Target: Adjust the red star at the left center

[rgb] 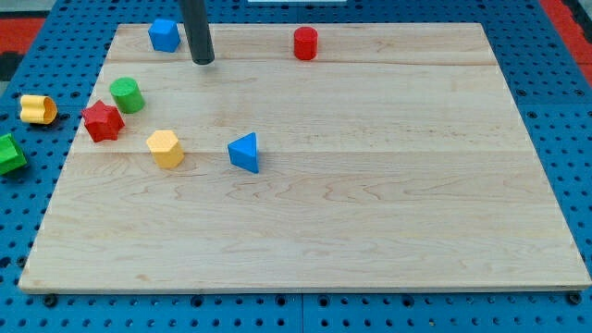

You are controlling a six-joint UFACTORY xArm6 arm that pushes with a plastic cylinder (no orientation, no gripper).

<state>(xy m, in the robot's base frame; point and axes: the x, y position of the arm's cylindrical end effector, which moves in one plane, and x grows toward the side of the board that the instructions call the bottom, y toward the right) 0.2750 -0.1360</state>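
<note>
camera view, red star [103, 121] lower left of my tip [203, 61], well apart, no claw visible

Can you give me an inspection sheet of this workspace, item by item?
Surface: light wooden board lying on a blue pegboard.
Job's things: red star near the board's left edge, touching or almost touching the green cylinder up and to its right.
Clutter: blue block and red cylinder near the view's top; yellow hexagonal block and blue triangular block mid-left; off the board at the view's left, a yellow block and a green block.
Grippers: none; my tip rests right of the blue block, well above and right of the red star, touching nothing.
Cables: nothing seen.
Surroundings: red strip at the top right corner.
</note>
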